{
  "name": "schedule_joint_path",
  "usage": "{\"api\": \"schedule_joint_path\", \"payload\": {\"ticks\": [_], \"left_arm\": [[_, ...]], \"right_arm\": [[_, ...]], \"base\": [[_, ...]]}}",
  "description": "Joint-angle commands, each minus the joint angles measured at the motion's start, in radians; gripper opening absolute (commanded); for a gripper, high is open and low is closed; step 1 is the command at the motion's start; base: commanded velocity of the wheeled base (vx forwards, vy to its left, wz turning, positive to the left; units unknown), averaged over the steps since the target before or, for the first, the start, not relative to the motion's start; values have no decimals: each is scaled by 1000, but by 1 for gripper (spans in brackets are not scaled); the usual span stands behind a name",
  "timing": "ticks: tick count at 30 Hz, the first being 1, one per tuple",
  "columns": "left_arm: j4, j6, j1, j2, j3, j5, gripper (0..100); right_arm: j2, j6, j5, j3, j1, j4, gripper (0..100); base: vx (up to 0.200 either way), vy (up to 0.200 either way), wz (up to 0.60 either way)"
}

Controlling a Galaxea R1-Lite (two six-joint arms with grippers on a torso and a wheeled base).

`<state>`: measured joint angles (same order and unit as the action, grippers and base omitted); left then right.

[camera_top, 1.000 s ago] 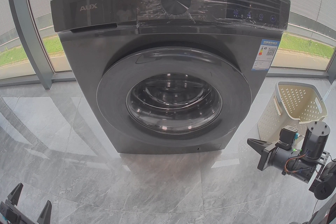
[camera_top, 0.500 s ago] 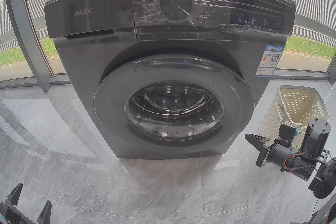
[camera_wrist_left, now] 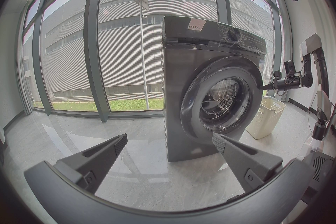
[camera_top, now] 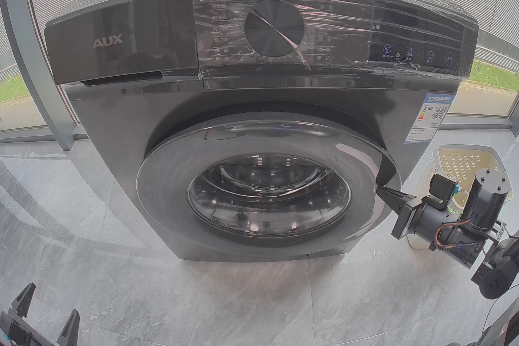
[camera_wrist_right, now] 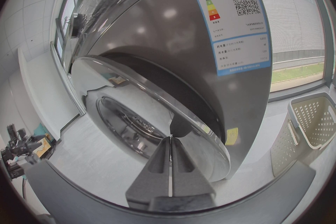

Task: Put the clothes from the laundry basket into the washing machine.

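- The laundry basket (camera_top: pixel 469 147) sits on the floor (camera_top: pixel 108 255) just past the washing machine (camera_top: pixel 259 109), off its right front corner. It's cream, perforated and upright.
- What changed: the whole head view has slid in closer to the machine, so that's the camera moving, not the washer.
- The right gripper (camera_top: pixel 385 192) really has gained ground though. A second ago there was floor between it and the door (camera_top: pixel 173 185); now its tip is right at the door's right rim. Can't tell if it's actually touching.
- Its fingers (camera_wrist_right: pixel 159 161) are pressed together with nothing between them.
- The left gripper (camera_top: pixel 50 304) is low at the near left, well apart from the machine, fingers spread wide and holding nothing.
- Count: one basket, one washer, one round door, two grippers.
- In the way: the door is closed over the drum.
- Also there: a dial (camera_top: pixel 274 28) under plastic wrap, an energy label (camera_top: pixel 432 117) on the front's right side, and big windows behind.
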<state>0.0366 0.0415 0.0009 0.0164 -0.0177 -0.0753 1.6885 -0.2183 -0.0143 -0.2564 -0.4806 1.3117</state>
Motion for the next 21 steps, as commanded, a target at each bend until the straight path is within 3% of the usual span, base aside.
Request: {"api": "schedule_joint_path", "payload": {"ticks": [1, 5, 8, 17, 21], "left_arm": [[-1, 0, 1, -16, 18, 0, 100], [-1, 0, 1, -16, 18, -1, 100], [0, 0, 1, -16, 18, -1, 100], [-1, -3, 1, -16, 18, 2, 100], [0, -3, 1, -16, 18, 2, 100]], "right_arm": [[17, -10, 34, -40, 20, 1, 0], [46, -56, 120, -98, 22, 1, 0], [49, -65, 140, -109, 20, 15, 0], [65, -64, 143, -96, 16, 49, 0], [49, -52, 132, -29, -10, 50, 0]], "base": [[0, 0, 0], [0, 0, 0], [0, 0, 0], [0, 0, 0], [0, 0, 0]]}}
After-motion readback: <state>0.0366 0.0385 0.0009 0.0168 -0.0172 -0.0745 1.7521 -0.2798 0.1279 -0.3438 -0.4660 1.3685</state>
